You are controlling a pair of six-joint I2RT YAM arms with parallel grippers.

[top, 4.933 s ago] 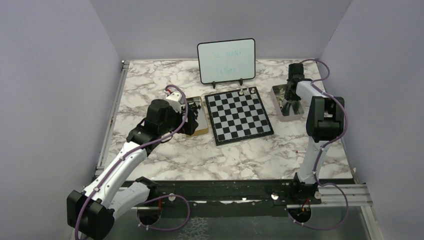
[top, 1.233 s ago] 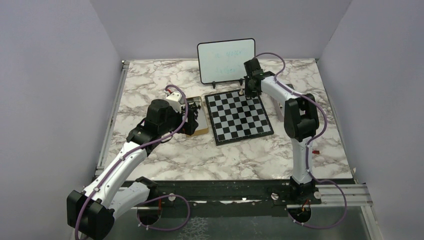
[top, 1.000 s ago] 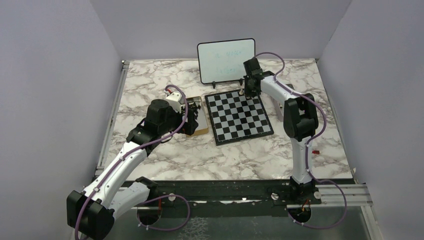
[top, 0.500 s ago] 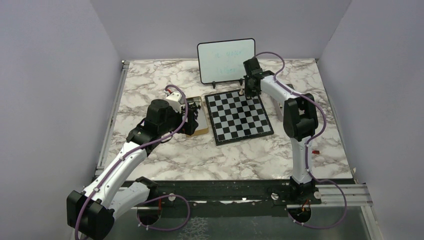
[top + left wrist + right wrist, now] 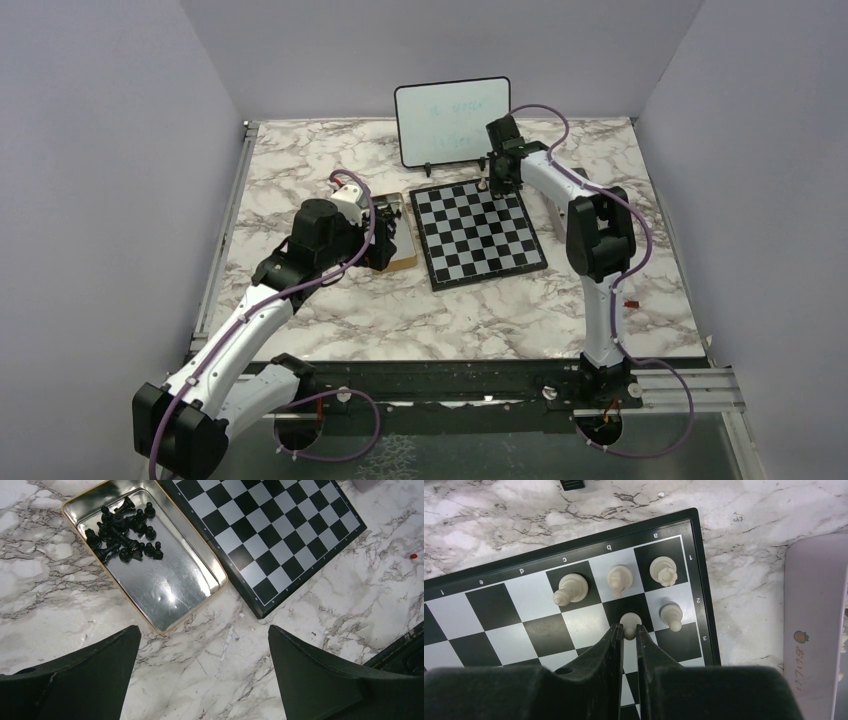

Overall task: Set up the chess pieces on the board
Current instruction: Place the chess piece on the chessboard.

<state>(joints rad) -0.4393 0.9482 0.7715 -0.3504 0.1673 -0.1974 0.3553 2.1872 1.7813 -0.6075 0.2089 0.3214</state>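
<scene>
The small pale silvery-white pawn (image 5: 629,621) stands on a black square in the second row of the flat square chessboard of black and pale grey squares (image 5: 524,594), one file in from the board's edge. The right gripper (image 5: 628,628) has its fingers drawn in close on either side of the pawn's head, pinching it as far as I can see.

That is the change. A few seconds ago this arm was out over the pale lilac tray (image 5: 819,605) at 3 o'clock of the board. Now it is at the board's far right corner, and for the last second it has barely stirred. I take that to mean the pawn has been brought to its square and only the release is left.

Around the pawn, a second pale pawn (image 5: 671,616) stands at its 3 o'clock. A pale back-row piece (image 5: 619,578) is at 12 o'clock, a pale rook (image 5: 663,571) on the corner square at 1 o'clock, and another pale piece (image 5: 570,589) at 10 o'clock. So five pale men are in place, and most of the set is not yet out.

The left gripper (image 5: 202,628) hangs spread wide over the white marble table (image 5: 60,595), holding nothing, and it has not moved. The shallow gold-rimmed metal tin (image 5: 165,587), at 9 o'clock of the board, has the black chessmen (image 5: 122,532) heaped at one end. The white whiteboard on a stand (image 5: 452,122) is at the board's 12 o'clock.
</scene>
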